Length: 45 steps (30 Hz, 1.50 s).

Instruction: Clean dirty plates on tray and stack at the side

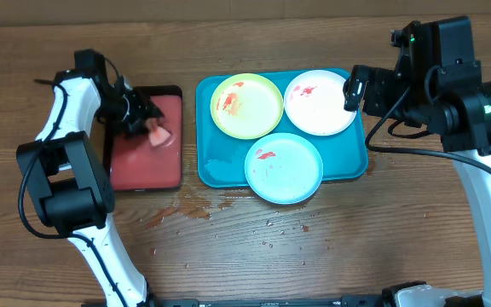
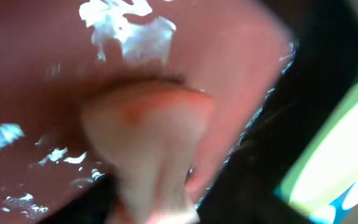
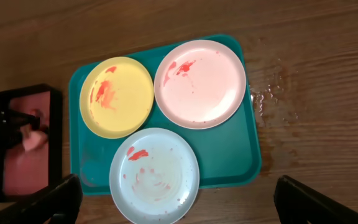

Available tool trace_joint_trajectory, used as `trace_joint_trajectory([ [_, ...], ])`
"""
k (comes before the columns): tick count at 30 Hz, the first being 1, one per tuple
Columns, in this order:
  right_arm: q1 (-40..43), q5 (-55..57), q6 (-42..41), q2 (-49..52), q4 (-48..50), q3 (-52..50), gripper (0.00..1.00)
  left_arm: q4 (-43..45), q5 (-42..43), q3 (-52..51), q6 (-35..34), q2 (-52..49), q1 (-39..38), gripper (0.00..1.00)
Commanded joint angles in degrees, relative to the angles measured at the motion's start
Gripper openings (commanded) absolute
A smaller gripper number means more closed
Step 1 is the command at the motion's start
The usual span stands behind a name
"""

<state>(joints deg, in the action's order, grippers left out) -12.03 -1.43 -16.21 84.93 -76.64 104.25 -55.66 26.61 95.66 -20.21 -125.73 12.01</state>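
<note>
The yellow-green plate (image 1: 245, 105), the white plate (image 1: 320, 102) and the pale mint-blue plate (image 1: 284, 168) lie on the turquoise tray (image 1: 216, 162), all with red smears. The mint-blue plate overhangs the tray's front rim. The right wrist view shows them too: yellow-green (image 3: 117, 96), white (image 3: 199, 84), mint-blue (image 3: 154, 174), tray (image 3: 229, 155). My left gripper (image 1: 147, 124) is opening at a pinkish sponge (image 1: 158, 135) over the red tray, seen close in the left wrist view (image 2: 145, 143). My right gripper (image 1: 356, 85) is open and empty, high above the tray's right end.
A smaller black-rimmed red tray (image 1: 147, 166) with wet patches (image 2: 129, 28) lies left of the turquoise tray. Water and reddish spots (image 1: 203, 209) mark the wooden table in front of both trays, and drops lie right of the turquoise tray (image 3: 266, 99).
</note>
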Motion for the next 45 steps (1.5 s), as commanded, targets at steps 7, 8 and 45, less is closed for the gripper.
trace_joint_trajectory([
  [7,0.15,0.52,2.75,0.02,0.07,0.7,1.0,-6.97,1.57,3.87,8.5,-0.15,0.11,0.98],
  [8,0.15,0.52,2.75,0.02,0.09,0.7,1.0,-8.7,1.49,5.7,8.7,-0.15,0.09,0.97],
  [45,0.15,0.52,2.75,0.02,0.0,0.7,1.0,-13.81,-44.76,8.83,-28.57,-0.55,-17.0,0.49],
])
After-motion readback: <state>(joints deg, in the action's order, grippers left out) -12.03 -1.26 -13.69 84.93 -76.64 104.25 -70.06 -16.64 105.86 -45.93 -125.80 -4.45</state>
